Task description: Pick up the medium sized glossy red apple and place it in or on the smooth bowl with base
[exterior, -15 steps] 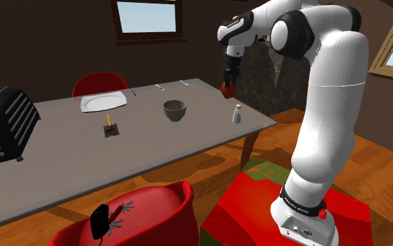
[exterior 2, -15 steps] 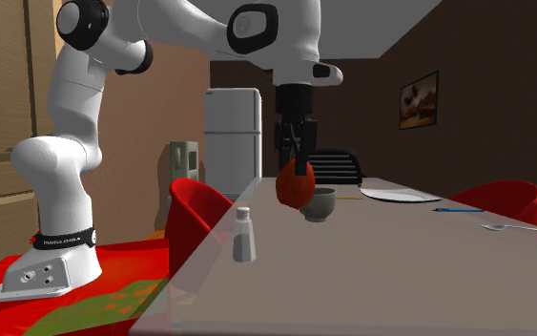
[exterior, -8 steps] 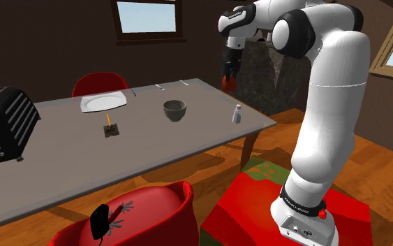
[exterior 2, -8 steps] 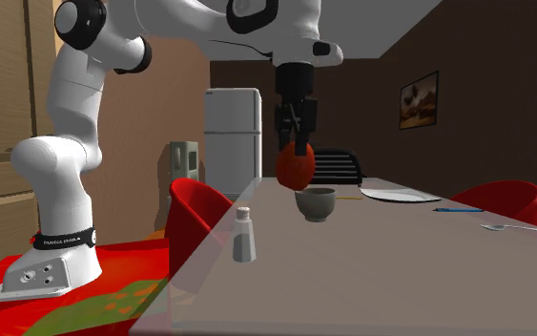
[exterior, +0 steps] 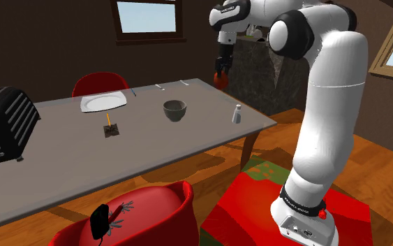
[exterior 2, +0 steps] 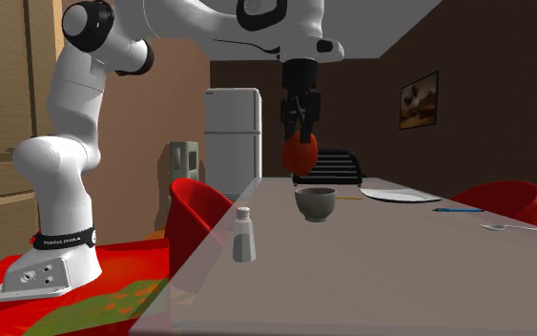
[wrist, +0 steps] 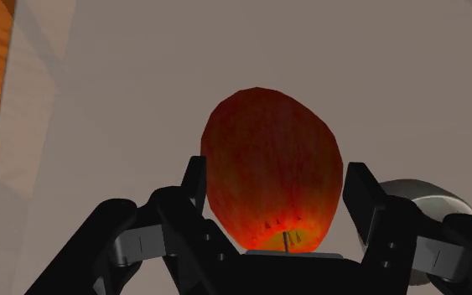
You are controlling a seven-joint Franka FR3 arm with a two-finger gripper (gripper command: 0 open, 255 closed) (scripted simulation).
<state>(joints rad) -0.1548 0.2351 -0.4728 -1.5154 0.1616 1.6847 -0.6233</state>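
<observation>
A glossy red apple (wrist: 272, 172) is clasped between the black fingers (wrist: 364, 197) of my gripper (wrist: 276, 174), which is shut on it. In the shoulder view the gripper (exterior: 221, 68) hangs from the white arm with the apple (exterior: 220, 79) well above the far right part of the grey table (exterior: 188, 140). The grey bowl with a base (exterior: 174, 110) stands on the table, to the shoulder view's left of the apple and lower. In the second exterior view the apple (exterior 2: 300, 156) hangs in the gripper (exterior 2: 300, 143) above the bowl (exterior 2: 316, 202).
A small shaker (exterior: 236, 113) stands near the table's right edge. A white plate (exterior: 104, 102), a dark toaster (exterior: 3, 122) and cutlery (exterior: 161, 87) lie further along. Red chairs (exterior: 139, 216) stand at both sides. A white fridge (exterior 2: 232, 129) is behind.
The gripper has risen with the apple and drifted toward the shoulder view's left, closer to above the bowl. The grip has stayed the same.
</observation>
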